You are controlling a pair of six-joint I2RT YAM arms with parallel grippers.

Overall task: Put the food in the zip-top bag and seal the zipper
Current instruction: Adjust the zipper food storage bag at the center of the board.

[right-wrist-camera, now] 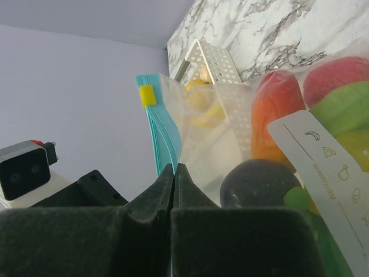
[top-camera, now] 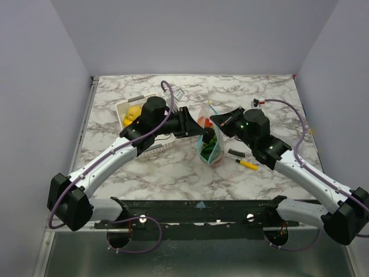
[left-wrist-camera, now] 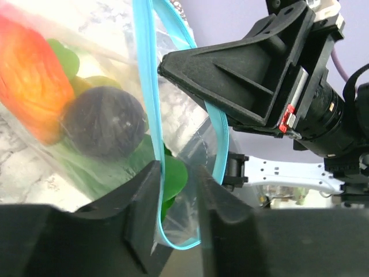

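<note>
Right gripper (right-wrist-camera: 174, 171) clenched on the zipper (right-wrist-camera: 161, 141), evidently to keep the zip-top bag (top-camera: 211, 149) upright over the surface (top-camera: 173, 170). Left gripper (left-wrist-camera: 176, 176) released, jaws straddling the zipper, apparently positioned for sealing. Food (left-wrist-camera: 104, 122) is inside the bag.

top: high at rear, looking down | wrists: close, seemingly opposite sides of shared zip-top bag (left-wrist-camera: 109, 46)
</note>
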